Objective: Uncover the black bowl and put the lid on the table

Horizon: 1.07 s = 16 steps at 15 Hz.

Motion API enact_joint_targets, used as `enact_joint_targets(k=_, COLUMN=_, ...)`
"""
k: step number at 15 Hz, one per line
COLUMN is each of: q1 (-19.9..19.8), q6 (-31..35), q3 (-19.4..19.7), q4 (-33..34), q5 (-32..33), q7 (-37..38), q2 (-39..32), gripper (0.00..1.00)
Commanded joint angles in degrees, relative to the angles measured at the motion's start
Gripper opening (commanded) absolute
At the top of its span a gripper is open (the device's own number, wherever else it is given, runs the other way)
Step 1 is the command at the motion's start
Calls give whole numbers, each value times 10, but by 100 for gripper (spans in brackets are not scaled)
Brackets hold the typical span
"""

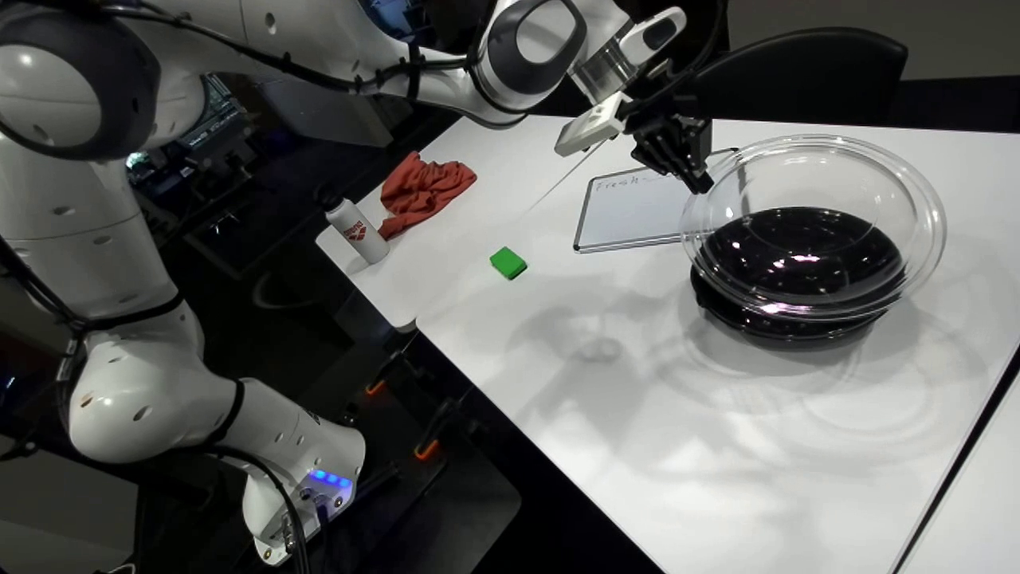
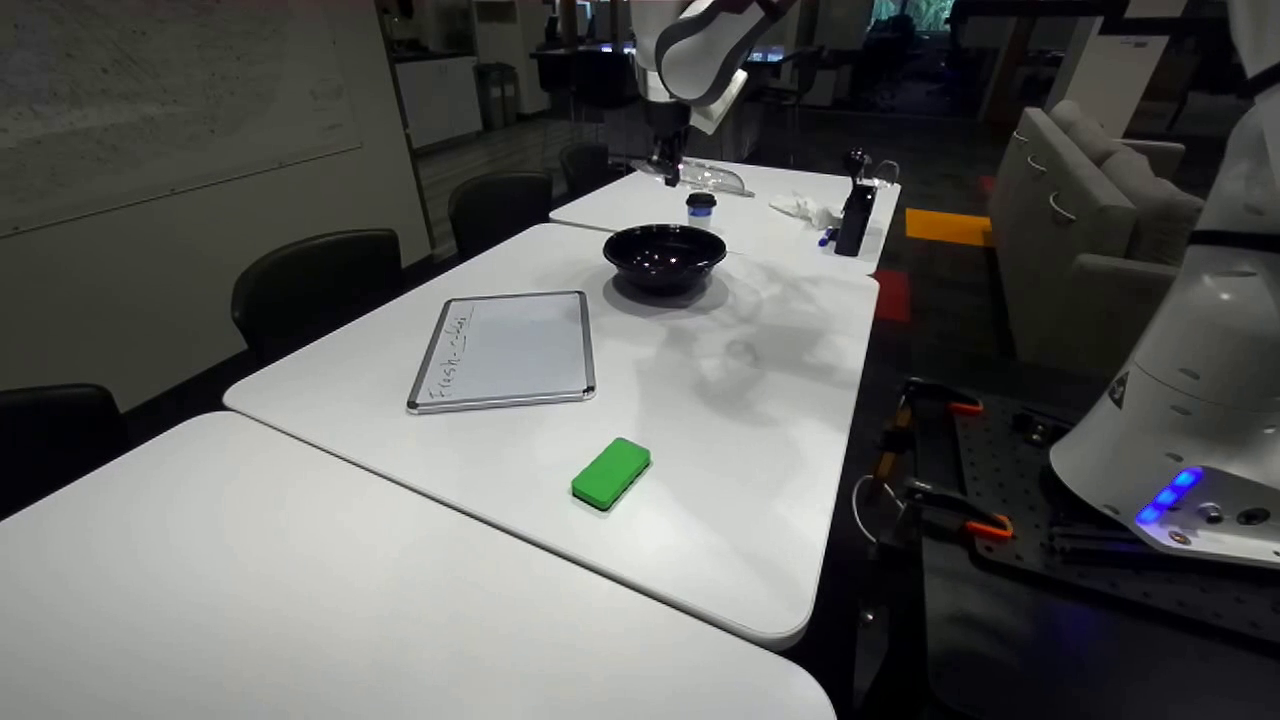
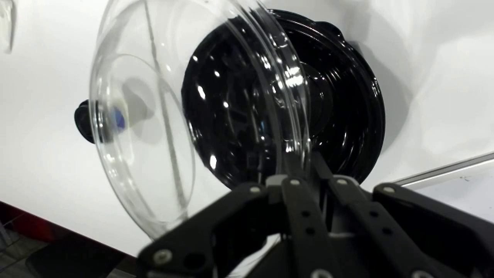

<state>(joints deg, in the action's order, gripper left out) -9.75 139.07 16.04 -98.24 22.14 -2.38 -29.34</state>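
The black bowl (image 2: pixel 664 258) sits upright and open on the white table (image 2: pixel 690 390). It also shows in an exterior view (image 1: pixel 785 332) and in the wrist view (image 3: pixel 347 96). The clear dome lid (image 1: pixel 837 171) is up in the air, apart from the bowl and tilted. In the wrist view the lid (image 3: pixel 154 69) overlaps part of the bowl and a cup. My gripper (image 3: pixel 308 164) is shut on the lid's rim, which runs between its fingertips. The gripper (image 1: pixel 701 182) is at the lid's edge, above the table. The lid (image 2: pixel 715 178) also shows beyond the bowl.
A whiteboard (image 2: pixel 510 350) and a green eraser (image 2: pixel 611 473) lie on the table. A cup (image 2: pixel 701 210), a black holder (image 2: pixel 855 220) and white crumpled material (image 2: pixel 805 210) stand beyond the bowl. A red cloth (image 1: pixel 426 191) and a white bottle (image 1: pixel 356 229) are at another end.
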Motion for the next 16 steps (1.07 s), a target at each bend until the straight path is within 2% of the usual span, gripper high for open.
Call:
enact_joint_targets(k=1, q1=35, q6=-5, q3=22, q4=-57, q5=56, q7=57, q2=44, gripper=2)
enact_joint_targets(k=7, q1=86, q6=-12, q3=36, q4=-145, q5=155, q7=189, q2=92, gripper=2)
enact_joint_targets(k=12, q1=129, q6=-27, q3=12, q4=-252, q5=225, q7=342, q2=144, gripper=2)
enact_joint_targets(k=16, q1=138, q6=-44, q3=-25, q4=-319, q5=236, q7=428, q2=169, gripper=2)
